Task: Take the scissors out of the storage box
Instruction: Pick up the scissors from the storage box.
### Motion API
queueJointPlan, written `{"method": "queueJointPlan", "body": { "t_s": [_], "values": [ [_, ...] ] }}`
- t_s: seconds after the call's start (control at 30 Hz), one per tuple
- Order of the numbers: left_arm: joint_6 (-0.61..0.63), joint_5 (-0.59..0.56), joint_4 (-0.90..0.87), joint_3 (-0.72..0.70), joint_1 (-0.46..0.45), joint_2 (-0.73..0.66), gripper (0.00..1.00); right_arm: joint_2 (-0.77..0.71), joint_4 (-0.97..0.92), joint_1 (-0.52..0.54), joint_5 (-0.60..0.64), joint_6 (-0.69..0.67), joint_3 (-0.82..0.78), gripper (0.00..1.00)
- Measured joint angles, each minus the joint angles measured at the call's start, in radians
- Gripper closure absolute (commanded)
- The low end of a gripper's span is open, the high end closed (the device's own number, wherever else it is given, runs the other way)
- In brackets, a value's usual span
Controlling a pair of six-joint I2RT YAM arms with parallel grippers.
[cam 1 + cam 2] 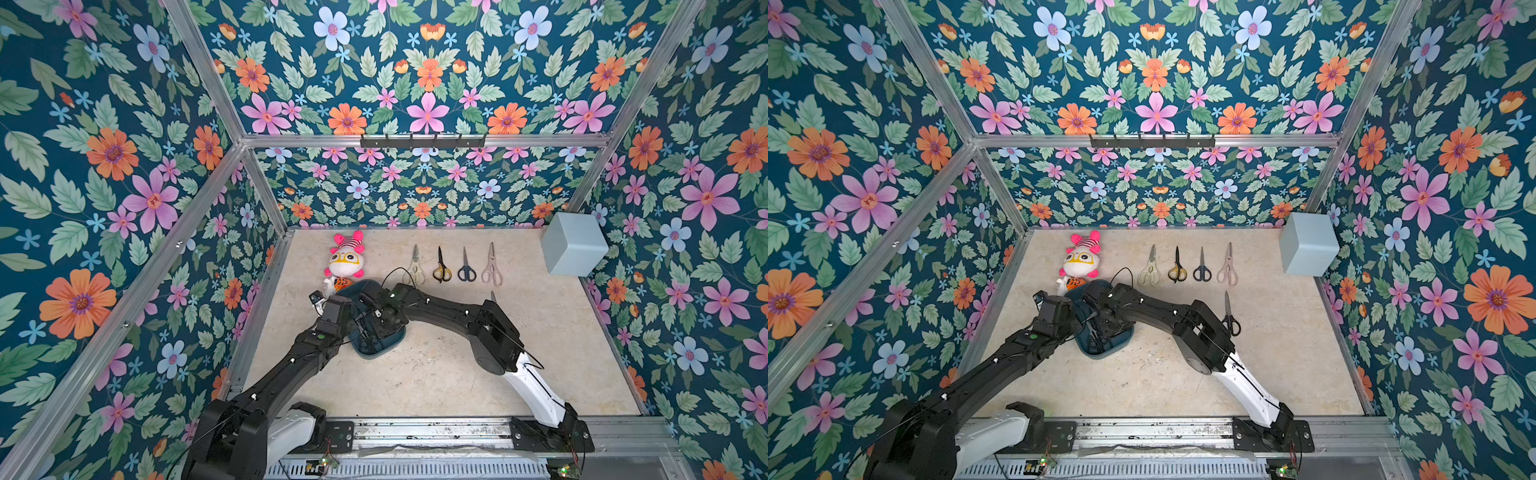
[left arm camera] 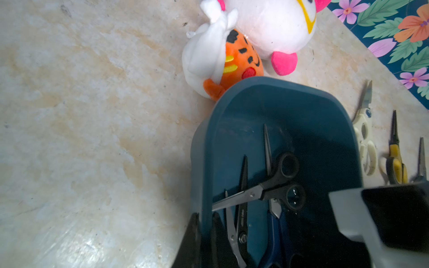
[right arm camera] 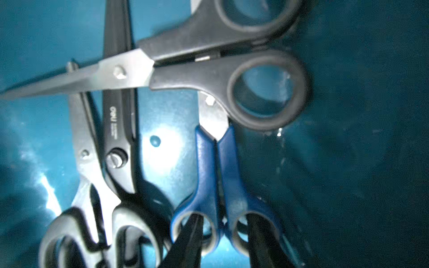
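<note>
The dark teal storage box [image 1: 390, 347] sits at the table's middle left, under both wrists. My left gripper [image 2: 206, 215] is shut on the box's side wall [image 2: 199, 162], one finger inside and one outside. Several scissors lie in the box: a black-handled pair [image 3: 209, 76] lies across a black-bladed pair [image 3: 118, 130], a silver-bladed pair [image 3: 86, 157] and a blue-handled pair [image 3: 209, 174]. My right gripper [image 3: 224, 218] is open, with one of its fingers [image 3: 190, 232] in each blue handle loop. Several more scissors [image 1: 453, 268] lie in a row on the table behind. Another black pair [image 1: 1229, 318] lies by the right elbow.
A white and pink plush toy [image 1: 347, 259] and a small orange one [image 1: 343, 284] lie against the box's far end. A pale grey-blue cube [image 1: 573, 245] stands in the back right corner. Floral walls close in three sides.
</note>
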Motion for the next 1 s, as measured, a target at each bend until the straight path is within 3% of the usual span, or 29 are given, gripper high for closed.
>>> {"method": "queueJointPlan", "body": {
  "t_s": [0.17, 0.4, 1.0],
  "values": [
    [-0.004, 0.003, -0.017, 0.006, 0.0, -0.003, 1.0, 0.017, -0.01, 0.001, 0.007, -0.008, 0.02, 0.69],
    [-0.006, 0.005, -0.031, 0.007, 0.0, -0.005, 1.0, 0.022, -0.005, 0.003, 0.003, -0.026, 0.024, 0.99],
    [-0.01, -0.08, -0.006, -0.001, 0.002, 0.003, 1.0, -0.099, -0.064, -0.033, -0.129, -0.041, 0.014, 1.0]
  ]
}}
